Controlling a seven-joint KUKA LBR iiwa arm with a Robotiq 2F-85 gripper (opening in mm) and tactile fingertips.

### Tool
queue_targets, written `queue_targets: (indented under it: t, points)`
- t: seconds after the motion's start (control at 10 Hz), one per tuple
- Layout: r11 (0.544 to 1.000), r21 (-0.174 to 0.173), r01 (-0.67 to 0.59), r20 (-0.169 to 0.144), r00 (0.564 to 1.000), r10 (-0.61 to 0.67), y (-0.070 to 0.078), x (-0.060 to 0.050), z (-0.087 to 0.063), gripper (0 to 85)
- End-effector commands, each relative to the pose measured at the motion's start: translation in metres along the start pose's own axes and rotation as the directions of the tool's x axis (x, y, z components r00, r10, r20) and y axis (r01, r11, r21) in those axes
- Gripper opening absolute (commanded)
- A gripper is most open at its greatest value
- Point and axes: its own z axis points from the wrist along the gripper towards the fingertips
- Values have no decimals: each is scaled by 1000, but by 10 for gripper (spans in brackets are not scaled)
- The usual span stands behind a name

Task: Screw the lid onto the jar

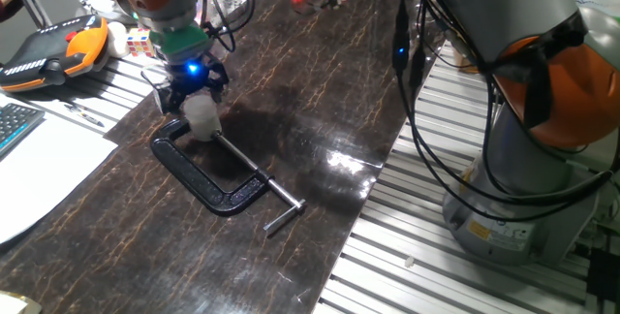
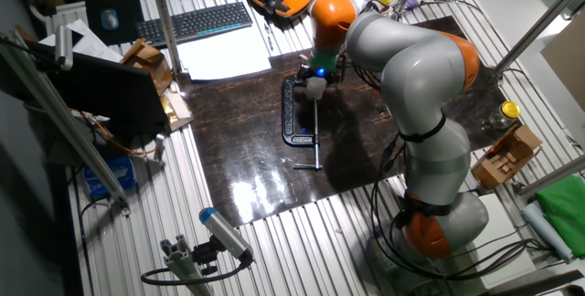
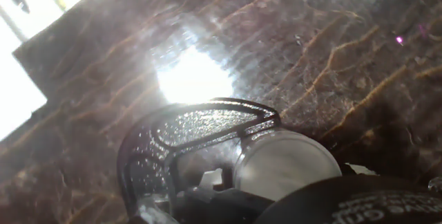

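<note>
The small whitish jar (image 1: 201,120) stands on the dark mat, touching the top end of the black C-clamp (image 1: 208,173). My gripper (image 1: 197,96) is right over the jar and open around its top, where the pale lid sits. In that view I cannot tell lid from jar. In the hand view the round pale lid (image 3: 286,163) fills the lower middle, a black finger (image 3: 345,207) is below it, and the clamp's frame (image 3: 179,124) curves to its left. In the other fixed view the gripper (image 2: 315,77) hides most of the jar (image 2: 314,89).
The clamp's screw bar (image 1: 281,207) points towards the mat's right edge. An orange-black pendant (image 1: 58,47), white paper (image 1: 39,173) and a keyboard (image 2: 192,22) lie beyond the mat. A gold-lidded jar (image 2: 509,111) stands far off. The arm's base (image 1: 523,188) and cables are at the right.
</note>
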Motion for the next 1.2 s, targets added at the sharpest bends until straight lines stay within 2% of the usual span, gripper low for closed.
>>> queue_targets:
  t: [0.0, 0.7, 0.8, 1.1]
  points:
    - [812, -29, 583, 13, 812, -583, 0, 0, 0, 850]
    - [822, -27, 569, 15, 822, -569, -1, 2, 2, 840]
    - [823, -22, 567, 14, 824, -567, -2, 2, 1, 787]
    - [840, -14, 542, 8, 840, -542, -3, 3, 1, 700]
